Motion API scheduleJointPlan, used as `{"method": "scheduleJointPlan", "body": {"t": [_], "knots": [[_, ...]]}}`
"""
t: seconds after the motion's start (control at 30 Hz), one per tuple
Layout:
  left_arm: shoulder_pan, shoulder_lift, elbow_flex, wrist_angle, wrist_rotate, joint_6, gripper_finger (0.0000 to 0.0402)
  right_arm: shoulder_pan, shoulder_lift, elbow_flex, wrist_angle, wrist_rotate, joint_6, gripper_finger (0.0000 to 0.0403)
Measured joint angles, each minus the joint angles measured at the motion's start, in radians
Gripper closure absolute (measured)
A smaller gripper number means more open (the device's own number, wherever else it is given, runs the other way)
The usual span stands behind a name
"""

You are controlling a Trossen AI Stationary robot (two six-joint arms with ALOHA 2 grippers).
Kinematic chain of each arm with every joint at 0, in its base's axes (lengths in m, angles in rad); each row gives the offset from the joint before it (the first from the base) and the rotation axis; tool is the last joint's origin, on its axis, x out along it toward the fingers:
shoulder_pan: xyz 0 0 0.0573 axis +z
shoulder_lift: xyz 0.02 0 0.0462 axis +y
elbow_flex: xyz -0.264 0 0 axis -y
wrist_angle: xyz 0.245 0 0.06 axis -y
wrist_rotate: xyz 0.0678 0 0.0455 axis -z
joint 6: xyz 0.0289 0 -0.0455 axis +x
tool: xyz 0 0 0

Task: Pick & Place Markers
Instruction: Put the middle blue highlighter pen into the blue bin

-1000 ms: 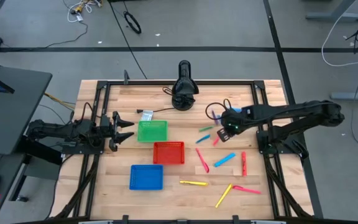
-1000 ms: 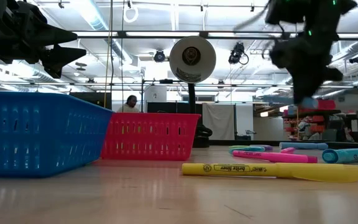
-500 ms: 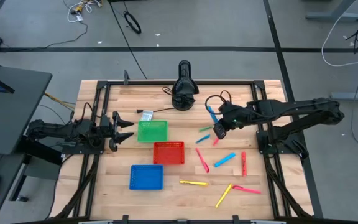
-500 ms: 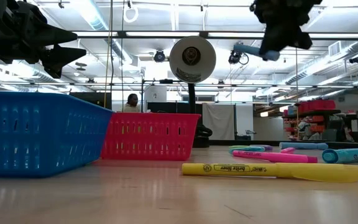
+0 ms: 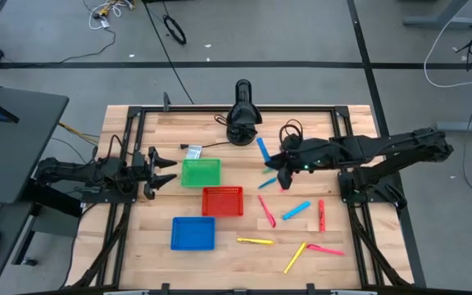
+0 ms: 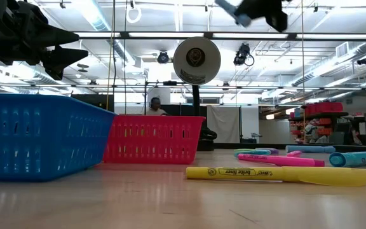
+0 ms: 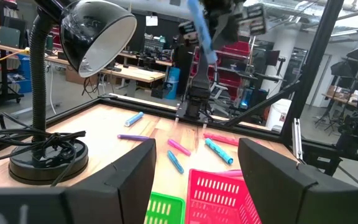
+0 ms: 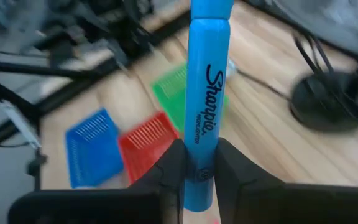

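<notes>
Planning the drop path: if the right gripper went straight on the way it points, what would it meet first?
Probably the green plastic basket. The right gripper, shut on the blue Sharpie marker, points across the table toward the baskets; nothing shows in between, though its height is unclear.

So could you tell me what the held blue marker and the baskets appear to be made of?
Blue marker in the right gripper: smooth, slightly glossy plastic, likely, with printed lettering. Red basket and blue basket: probably moulded matte plastic, with slotted walls.
</notes>
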Motion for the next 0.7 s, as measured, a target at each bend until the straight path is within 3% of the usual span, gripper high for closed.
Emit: {"method": "scheduleJointPlan", "body": {"t": [0.47, 0.7], "knots": [[0.0, 0.0, 0.0, 0.0, 0.0, 0.0, 0.0168, 0.015, 0.0, 0.0, 0.325, -0.005, -0.237, 0.0356], [0.0, 0.0, 0.0, 0.0, 0.0, -0.001, 0.0168, 0.015, 0.0, 0.001, 0.445, -0.075, -0.331, 0.0356]]}}
